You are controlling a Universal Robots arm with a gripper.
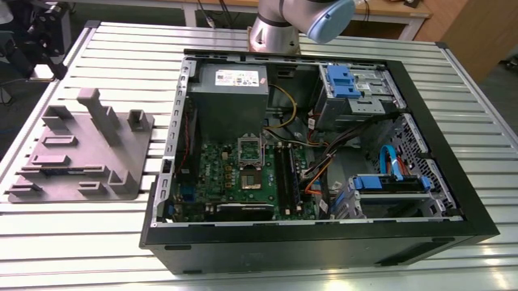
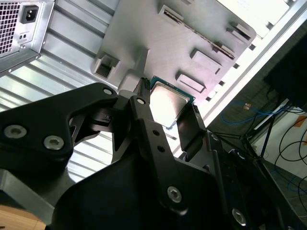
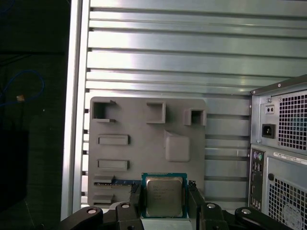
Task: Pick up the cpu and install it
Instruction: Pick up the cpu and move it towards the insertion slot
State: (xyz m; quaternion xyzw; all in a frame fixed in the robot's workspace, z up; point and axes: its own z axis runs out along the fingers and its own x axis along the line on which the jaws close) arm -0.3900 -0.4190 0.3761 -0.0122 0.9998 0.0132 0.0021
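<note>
- Two black fingers (image 3: 135, 199) of the gripper (image 3: 164, 199) are pressing on opposite edges of the cpu (image 3: 164, 191) in the first wrist view, so the gripper is clamped on the chip and carrying it with its silvery top facing the camera.
- Being square, the cpu is offering no long axis. Its edges are running parallel to those of the grey fixture plate (image 3: 144, 127) beneath it, and it seems to be sitting level between the fingers.
- In the second wrist view the cpu (image 2: 168, 103) is showing a green rim. It appears to be hanging above the fixture plate (image 2: 158, 43) rather than resting in a pocket.
- In the exterior view the fixture plate (image 1: 81, 163) is lying on the slatted bench (image 1: 324, 36), just beside the open computer case (image 1: 324, 239) and on the exterior view's left of it.
- Inside the case the motherboard (image 1: 212, 159) is lying flat. Its socket (image 1: 247, 180) is standing open with the retaining frame tipped up, and it looks empty.
- The relation that is mattering here: the held cpu is hovering over the plate, so the socket is lying off toward the exterior view's right, beyond the case's side wall and lower down.
- The case's rear panel (image 3: 283, 143) is showing close beside the plate in the first wrist view, which is agreeing with that.
- By my judgement, the pick is done and the install is not yet done.
</note>
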